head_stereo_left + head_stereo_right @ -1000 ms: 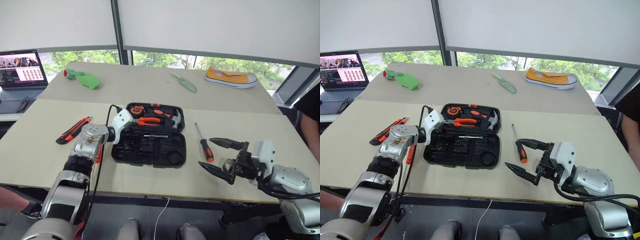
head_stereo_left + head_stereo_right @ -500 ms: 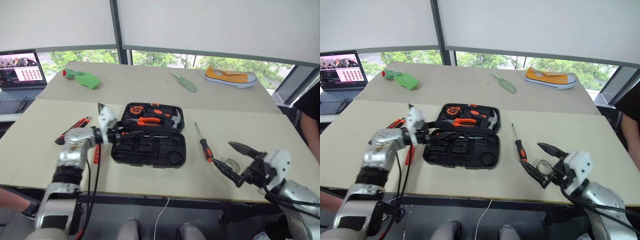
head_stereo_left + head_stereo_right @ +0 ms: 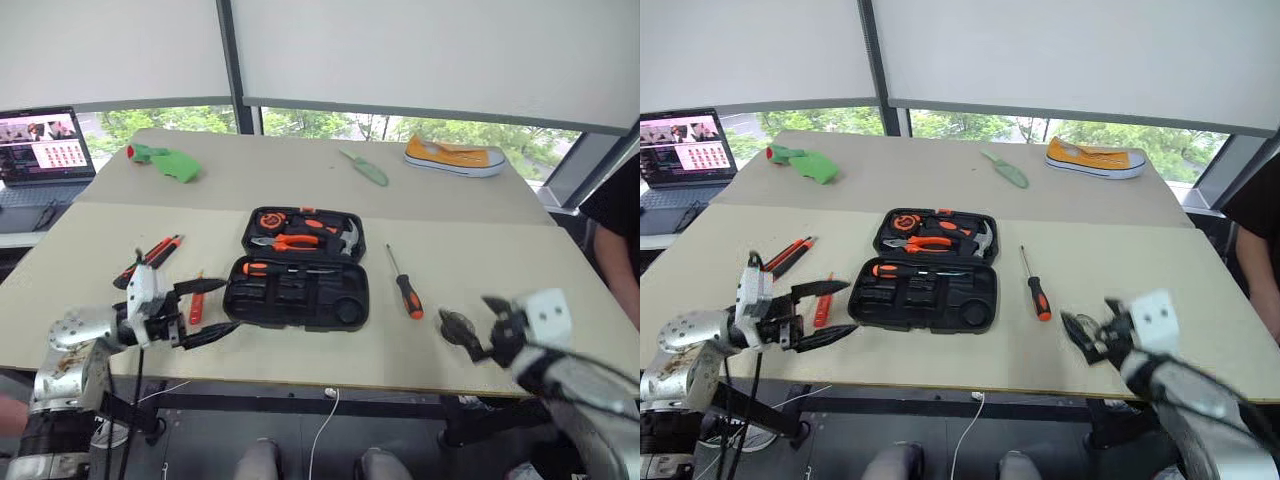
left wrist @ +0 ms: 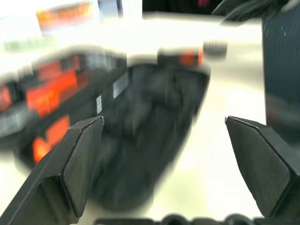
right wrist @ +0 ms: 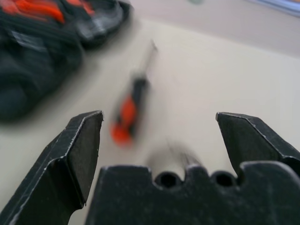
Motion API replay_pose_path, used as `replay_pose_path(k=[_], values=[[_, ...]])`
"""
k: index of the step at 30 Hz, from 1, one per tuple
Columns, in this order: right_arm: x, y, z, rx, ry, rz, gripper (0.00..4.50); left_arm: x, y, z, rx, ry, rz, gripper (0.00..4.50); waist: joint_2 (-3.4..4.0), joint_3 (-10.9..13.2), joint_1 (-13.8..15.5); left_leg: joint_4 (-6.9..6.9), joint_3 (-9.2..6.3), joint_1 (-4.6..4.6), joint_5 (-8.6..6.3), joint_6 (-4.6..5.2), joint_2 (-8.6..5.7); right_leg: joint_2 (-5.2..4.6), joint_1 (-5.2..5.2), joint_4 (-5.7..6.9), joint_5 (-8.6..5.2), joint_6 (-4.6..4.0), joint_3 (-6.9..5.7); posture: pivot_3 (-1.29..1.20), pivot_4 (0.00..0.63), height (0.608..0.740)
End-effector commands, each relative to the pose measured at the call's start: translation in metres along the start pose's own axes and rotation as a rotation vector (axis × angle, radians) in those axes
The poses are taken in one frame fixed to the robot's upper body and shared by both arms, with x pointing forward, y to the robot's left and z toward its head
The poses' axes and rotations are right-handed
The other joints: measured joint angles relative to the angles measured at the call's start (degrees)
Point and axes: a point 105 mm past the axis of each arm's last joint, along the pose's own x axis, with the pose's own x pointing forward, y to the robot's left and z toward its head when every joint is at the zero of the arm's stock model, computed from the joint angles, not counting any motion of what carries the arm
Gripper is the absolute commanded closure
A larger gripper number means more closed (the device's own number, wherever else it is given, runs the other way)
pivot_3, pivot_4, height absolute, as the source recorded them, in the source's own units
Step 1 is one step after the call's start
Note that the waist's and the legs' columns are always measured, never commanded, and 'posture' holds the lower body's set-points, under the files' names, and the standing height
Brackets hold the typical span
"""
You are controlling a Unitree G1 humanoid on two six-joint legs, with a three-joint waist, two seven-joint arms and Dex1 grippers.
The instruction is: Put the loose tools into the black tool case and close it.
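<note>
The black tool case (image 3: 345,300) lies open mid-table, with an orange-handled screwdriver (image 3: 268,268) in its front half. My left gripper (image 3: 212,311) is open and empty, left of the case near the table's front edge. Beside it lie a short orange tester screwdriver (image 3: 196,301) and a utility knife (image 3: 148,260). A black-and-orange-handled screwdriver (image 3: 404,285) lies right of the case. My right gripper (image 3: 466,316) is open and empty, just in front of that screwdriver (image 5: 129,110). A blurred grey tape roll (image 5: 174,153) sits on the table close before its fingers.
The case's lid half holds pliers, a hammer and a tape measure (image 3: 271,220). On the far table lie a green trowel (image 3: 365,168), a yellow shoe (image 3: 453,157) and a green object (image 3: 168,160). A laptop (image 3: 45,145) stands far left. A person's sleeve (image 3: 620,225) is at the right.
My left gripper opened, left the orange-handled screwdriver in the case and drew back to the left. My right gripper swung round to point at the loose screwdriver.
</note>
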Motion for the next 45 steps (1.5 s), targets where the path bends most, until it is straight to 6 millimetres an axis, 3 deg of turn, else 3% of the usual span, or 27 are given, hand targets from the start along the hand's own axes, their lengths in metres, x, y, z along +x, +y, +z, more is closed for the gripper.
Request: replay_pose_path(k=[1,2,5,11,16,22,24,26,28,31,34,40,43,45], values=[[0.019,0.007,-0.006,0.032,0.149,0.074,0.00,0.007,-0.007,0.010,0.011,-0.030,-0.031,0.07,-0.01,0.0,0.1,0.01,0.01,0.00,0.02,0.04,0.02,0.08,0.02,0.00,0.00,-0.09,0.00,0.00,0.150,0.740],[0.025,0.007,-0.009,0.035,0.200,0.084,0.00,0.008,-0.008,0.010,0.007,-0.029,-0.043,0.07,-0.01,0.0,0.0,0.00,0.03,-0.08,0.17,0.28,0.02,0.11,0.20,0.00,0.06,-0.33,0.05,0.00,0.150,0.740],[0.039,0.003,-0.021,0.059,0.342,0.072,0.00,0.012,-0.008,0.011,0.019,-0.030,-0.056,0.07,-0.02,0.0,0.1,-0.05,0.08,-0.36,0.26,0.71,-0.08,0.13,-0.04,0.03,0.12,0.15,0.21,0.00,0.150,0.740],[0.067,-0.009,-0.028,0.024,0.432,-0.022,0.00,0.017,-0.010,0.016,0.053,-0.040,-0.062,0.07,-0.02,0.0,-0.1,-0.01,0.11,-0.87,0.20,0.81,-0.08,0.21,-0.57,0.14,0.14,0.20,0.27,0.00,0.150,0.740],[0.072,-0.009,-0.024,0.118,0.381,-0.063,1.32,0.011,-0.003,0.022,0.059,-0.036,-0.036,0.00,-0.02,0.0,-0.2,0.06,0.11,-0.85,0.20,0.82,-0.05,0.25,-0.55,0.16,0.18,0.24,0.28,0.00,0.150,0.740],[0.062,-0.016,-0.015,0.154,0.291,-0.147,3.40,0.005,-0.001,0.019,0.058,-0.021,-0.006,0.00,-0.02,0.0,-0.1,0.09,0.12,-0.86,0.20,0.82,-0.05,0.24,-0.54,0.15,0.20,0.26,0.29,0.00,0.150,0.740],[0.064,-0.016,0.004,0.093,0.209,-0.114,3.48,0.003,0.000,0.018,0.051,-0.024,0.023,0.00,-0.01,0.0,-0.2,0.08,0.14,-0.86,0.20,0.82,-0.05,0.24,-0.55,0.15,0.20,0.26,0.30,0.00,0.150,0.740],[0.071,-0.004,0.040,-0.036,0.050,0.003,3.48,-0.002,0.000,0.017,0.039,-0.027,0.064,0.00,0.03,0.0,-0.4,0.09,0.14,-0.86,0.20,0.82,-0.04,0.25,-0.55,0.16,0.20,0.25,0.30,0.00,0.150,0.740],[0.076,0.021,0.074,-0.215,-0.096,0.185,3.48,-0.010,0.003,0.015,0.027,-0.031,0.131,0.00,0.22,0.2,-1.3,0.09,0.24,-0.85,0.20,0.82,-0.04,0.24,-0.63,0.15,0.21,0.28,0.44,0.00,0.150,0.740],[0.087,0.061,0.095,-0.465,-0.170,0.449,3.48,-0.026,0.008,0.009,0.009,-0.024,0.240,0.00,0.25,0.2,-2.5,0.06,0.29,-0.80,0.21,0.83,0.04,0.44,-0.75,0.18,0.23,0.29,0.66,0.00,0.150,0.740],[0.108,0.092,0.086,-0.691,-0.096,0.643,3.48,-0.038,0.004,0.000,-0.004,0.005,0.301,0.00,0.23,0.2,-3.0,0.00,0.29,-0.66,0.20,0.82,0.34,0.80,-0.70,0.15,0.25,0.16,0.74,0.00,0.150,0.740],[0.146,0.126,0.070,-0.913,0.043,0.775,3.48,-0.045,-0.005,-0.003,-0.001,0.023,0.338,0.00,0.22,0.2,-2.4,0.03,0.42,-0.90,0.21,0.80,0.43,0.89,-1.08,0.30,0.30,-0.02,0.85,0.00,0.150,0.740],[0.155,0.131,0.058,-0.975,0.105,0.802,3.48,-0.045,-0.006,-0.003,0.001,0.025,0.349,0.00,0.21,0.2,-1.8,0.05,0.47,-1.18,0.30,0.66,0.42,0.89,-1.42,0.40,0.37,0.00,0.92,0.00,0.150,0.740],[0.158,0.122,0.044,-1.038,0.170,0.797,3.48,-0.045,-0.007,-0.003,0.002,0.026,0.351,0.00,0.22,0.2,-1.4,0.04,0.49,-1.18,0.29,0.65,0.42,0.89,-1.43,0.40,0.37,0.00,0.91,0.00,0.150,0.740]])
